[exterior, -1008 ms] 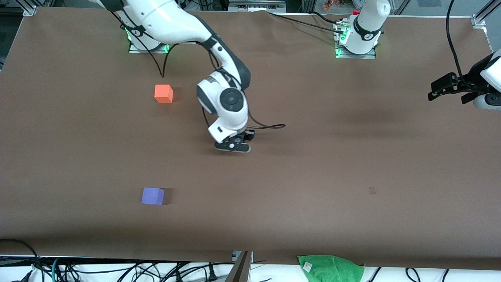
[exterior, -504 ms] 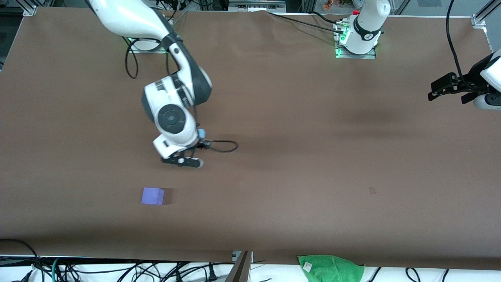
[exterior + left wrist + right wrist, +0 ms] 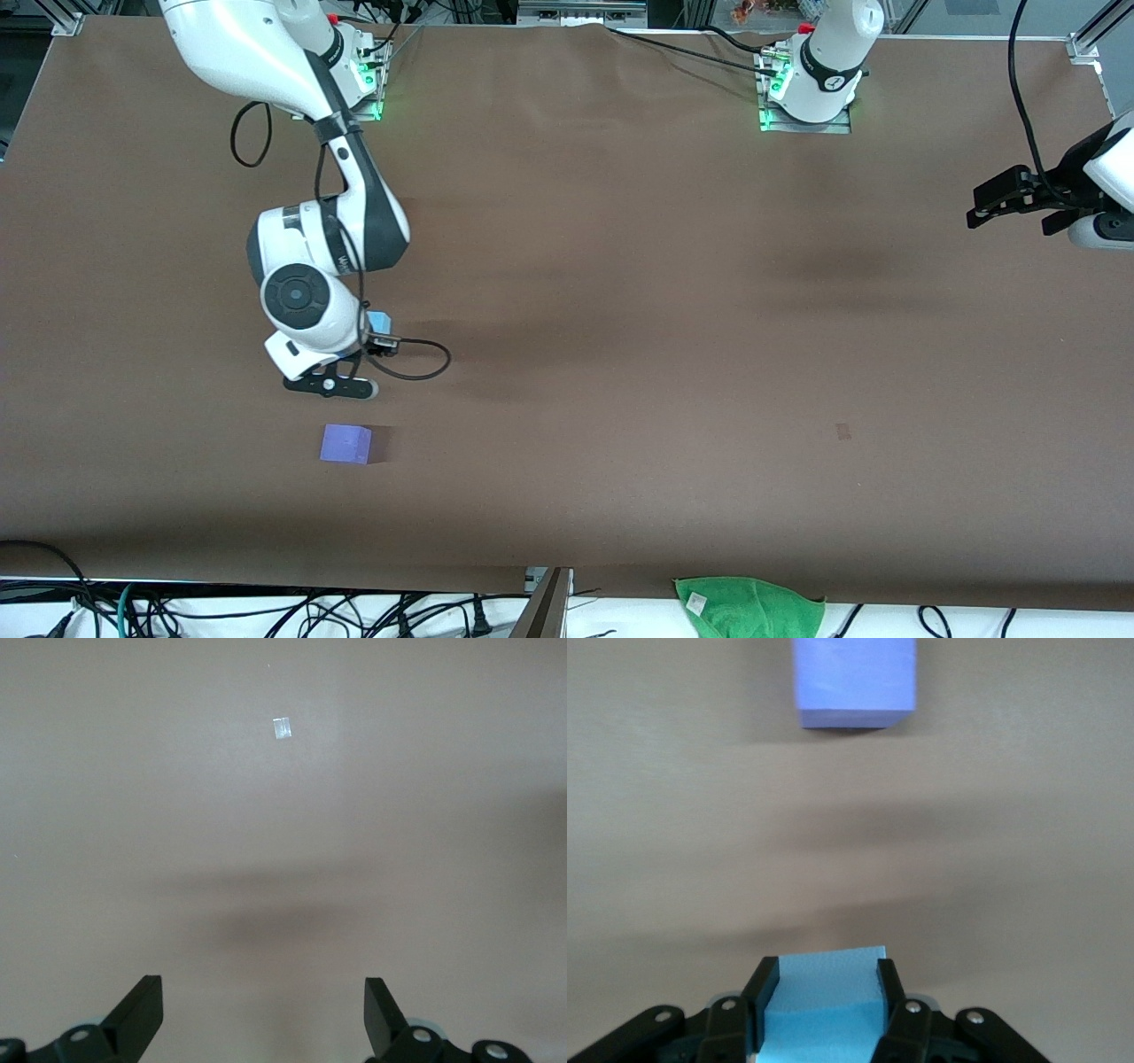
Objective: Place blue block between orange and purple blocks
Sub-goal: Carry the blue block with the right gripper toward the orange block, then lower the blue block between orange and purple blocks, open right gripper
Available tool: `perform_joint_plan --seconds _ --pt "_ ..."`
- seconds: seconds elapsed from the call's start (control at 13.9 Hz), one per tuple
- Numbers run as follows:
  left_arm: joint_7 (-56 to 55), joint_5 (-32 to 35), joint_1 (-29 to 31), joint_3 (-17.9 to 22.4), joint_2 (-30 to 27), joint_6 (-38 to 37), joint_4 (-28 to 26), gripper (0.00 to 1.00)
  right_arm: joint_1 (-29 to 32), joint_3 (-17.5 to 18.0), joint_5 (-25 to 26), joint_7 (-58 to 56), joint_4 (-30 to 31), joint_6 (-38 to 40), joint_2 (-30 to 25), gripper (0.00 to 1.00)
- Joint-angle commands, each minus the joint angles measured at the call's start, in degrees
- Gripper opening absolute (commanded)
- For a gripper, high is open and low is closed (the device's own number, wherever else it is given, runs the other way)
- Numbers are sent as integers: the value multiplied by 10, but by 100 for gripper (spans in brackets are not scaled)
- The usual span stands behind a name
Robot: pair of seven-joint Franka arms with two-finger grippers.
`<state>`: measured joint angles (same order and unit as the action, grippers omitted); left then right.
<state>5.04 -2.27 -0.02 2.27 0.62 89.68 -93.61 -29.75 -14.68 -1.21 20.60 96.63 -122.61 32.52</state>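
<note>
Right now the right hand (image 3: 824, 1010) pinches the blue block (image 3: 824, 1005) between its two fingers, held above the worktop (image 3: 673, 292) with the purple block (image 3: 852, 680) lying just ahead of it on the surface. The orange block is hidden, presumably under the arm, so the main risk is misjudging the gap: set down too close to purple, the cube could nudge it or end up out of line. A tilted release could tip it too. Nothing else stands in the way nearby; a green cloth (image 3: 749, 607) lies well apart. The left hand (image 3: 264, 1019) waits, fingers spread, over bare worktop.
</note>
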Motion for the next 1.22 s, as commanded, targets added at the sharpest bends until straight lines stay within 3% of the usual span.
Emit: perform_joint_plan --seconds 0.0,0.43,0.86,0.94,1.01,1.08,1.15 --pt "-3 -12 -5 5 11 -12 23 100 7 -1 -13 -45 106 -82 -47 32" --pt "-3 -6 -5 5 12 -11 27 100 13 -1 -20 -57 204 -219 -52 32" --pt "-3 -6 -5 5 13 -11 35 100 13 2 -45 -58 212 -222 -49 33" --pt "-3 -6 -5 5 13 -11 35 100 13 2 -45 -58 212 -222 -50 43" --pt "-3 -6 -5 5 12 -11 35 100 13 2 -45 -57 212 -222 -50 80" --pt "-2 -5 -5 5 12 -11 35 100 13 2 -45 -58 210 -220 -51 100" --pt "-2 -4 -5 4 12 -11 35 100 13 2 -45 -60 205 -216 -55 100"
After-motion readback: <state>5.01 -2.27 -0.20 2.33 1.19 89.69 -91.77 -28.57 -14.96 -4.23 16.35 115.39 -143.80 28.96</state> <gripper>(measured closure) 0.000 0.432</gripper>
